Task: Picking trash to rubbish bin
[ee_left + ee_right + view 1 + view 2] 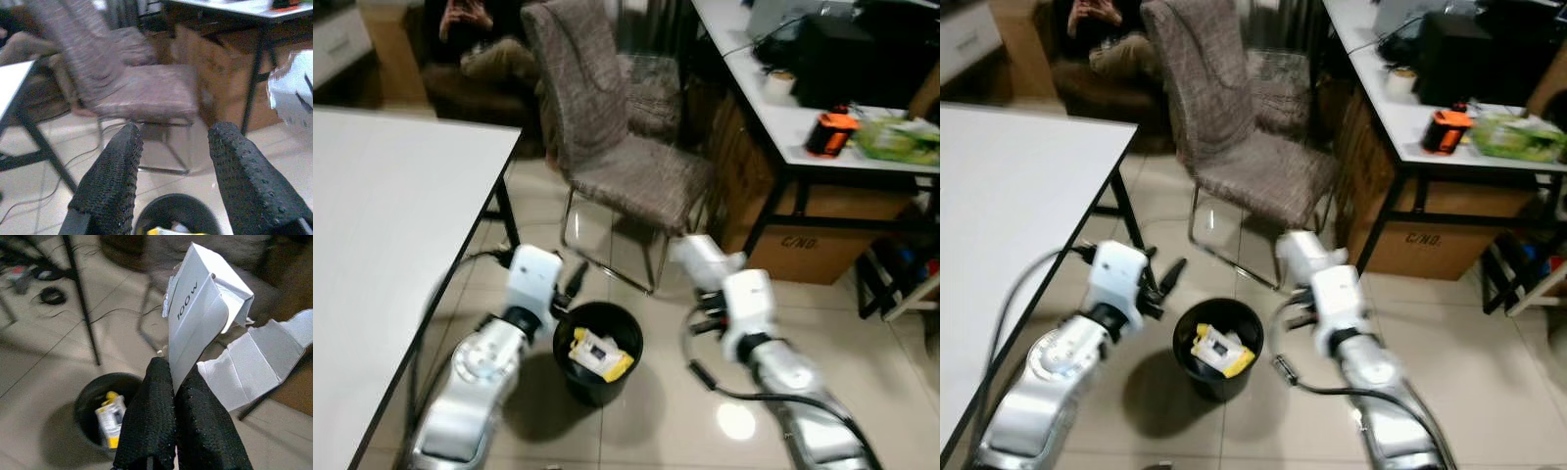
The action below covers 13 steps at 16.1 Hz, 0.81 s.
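Observation:
A black rubbish bin (597, 377) stands on the tiled floor between my two arms. Inside it lies a yellow and white packet (599, 354). My left gripper (176, 134) hovers open and empty high above the bin, short of it and to its left, its black fingers (1171, 276) spread apart. My right gripper (174, 382) is shut on a torn white cardboard carton (205, 323) marked "100 W". It holds the carton (700, 257) up, to the right of the bin and a little beyond it. The bin (105, 401) sits below and to the side of the carton in the right wrist view.
A grey fabric chair (626, 147) stands just behind the bin. A white table (382, 245) lies at my left. A cluttered desk (803, 127) with a cardboard box (822, 245) under it is at the right. A person (480, 39) sits at the back.

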{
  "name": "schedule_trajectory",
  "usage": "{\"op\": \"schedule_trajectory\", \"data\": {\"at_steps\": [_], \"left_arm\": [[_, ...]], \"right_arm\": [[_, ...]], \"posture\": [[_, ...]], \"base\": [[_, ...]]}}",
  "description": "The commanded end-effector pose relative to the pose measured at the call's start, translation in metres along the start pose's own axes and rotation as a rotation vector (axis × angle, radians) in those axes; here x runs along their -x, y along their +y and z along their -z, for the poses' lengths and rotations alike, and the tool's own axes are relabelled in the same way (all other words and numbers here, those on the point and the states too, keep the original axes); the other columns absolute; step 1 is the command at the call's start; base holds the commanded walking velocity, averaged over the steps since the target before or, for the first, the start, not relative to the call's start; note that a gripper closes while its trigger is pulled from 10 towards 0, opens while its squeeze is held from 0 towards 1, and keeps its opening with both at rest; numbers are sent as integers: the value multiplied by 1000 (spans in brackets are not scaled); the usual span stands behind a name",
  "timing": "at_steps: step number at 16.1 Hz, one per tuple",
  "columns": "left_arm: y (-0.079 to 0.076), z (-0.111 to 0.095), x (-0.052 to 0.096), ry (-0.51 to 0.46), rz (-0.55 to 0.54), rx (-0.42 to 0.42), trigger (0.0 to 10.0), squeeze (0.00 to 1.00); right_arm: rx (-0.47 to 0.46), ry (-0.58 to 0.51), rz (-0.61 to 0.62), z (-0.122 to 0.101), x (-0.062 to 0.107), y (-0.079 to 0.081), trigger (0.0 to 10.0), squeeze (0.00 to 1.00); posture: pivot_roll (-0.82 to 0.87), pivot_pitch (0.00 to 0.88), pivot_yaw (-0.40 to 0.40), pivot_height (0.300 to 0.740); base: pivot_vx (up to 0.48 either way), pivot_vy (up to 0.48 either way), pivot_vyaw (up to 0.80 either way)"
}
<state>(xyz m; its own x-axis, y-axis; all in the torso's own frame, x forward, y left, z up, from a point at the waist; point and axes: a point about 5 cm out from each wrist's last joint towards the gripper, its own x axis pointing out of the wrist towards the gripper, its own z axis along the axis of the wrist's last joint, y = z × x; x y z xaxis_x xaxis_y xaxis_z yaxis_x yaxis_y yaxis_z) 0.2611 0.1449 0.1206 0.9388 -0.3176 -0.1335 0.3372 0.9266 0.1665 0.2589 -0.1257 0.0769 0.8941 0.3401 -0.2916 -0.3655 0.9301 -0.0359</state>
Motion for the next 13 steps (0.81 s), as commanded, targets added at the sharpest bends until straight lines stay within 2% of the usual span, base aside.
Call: {"op": "schedule_trajectory", "data": {"at_steps": [1, 3, 8, 9, 11, 12, 13], "left_arm": [[-5, -4, -3, -15, 22, 6, 10000, 0], [-5, -4, -3, -14, 21, 7, 10000, 0], [-5, -5, -3, -16, 21, 9, 10000, 0], [-5, -5, -3, -16, 19, 11, 10000, 0], [-5, -5, -2, -15, 18, 10, 10000, 0], [-5, -4, -1, -13, 17, 9, 10000, 0], [-5, -4, 0, -12, 17, 10, 10000, 0]], "right_arm": [[20, -2, 33, -1, 3, -11, 10000, 0], [-7, -6, 44, -1, 4, -13, 10000, 0], [18, 3, 18, 0, 3, -10, 10000, 0], [52, 10, -2, 0, 2, -8, 10000, 0], [24, 10, -4, 1, 3, -6, 10000, 0], [-6, 11, 1, 3, 3, -7, 10000, 0], [2, 22, -7, 5, 4, -7, 10000, 0]], "posture": [[-17, 67, -48, 740], [-17, 66, -48, 740], [-15, 67, -48, 740], [-15, 69, -50, 740], [-12, 72, -51, 740], [-11, 73, -51, 740], [-10, 74, -52, 740]], "base": [[356, 0, 663], [356, 0, 0], [356, 0, 0], [356, 0, 800], [352, 0, 800], [356, 0, 0], [356, 0, 0]]}}
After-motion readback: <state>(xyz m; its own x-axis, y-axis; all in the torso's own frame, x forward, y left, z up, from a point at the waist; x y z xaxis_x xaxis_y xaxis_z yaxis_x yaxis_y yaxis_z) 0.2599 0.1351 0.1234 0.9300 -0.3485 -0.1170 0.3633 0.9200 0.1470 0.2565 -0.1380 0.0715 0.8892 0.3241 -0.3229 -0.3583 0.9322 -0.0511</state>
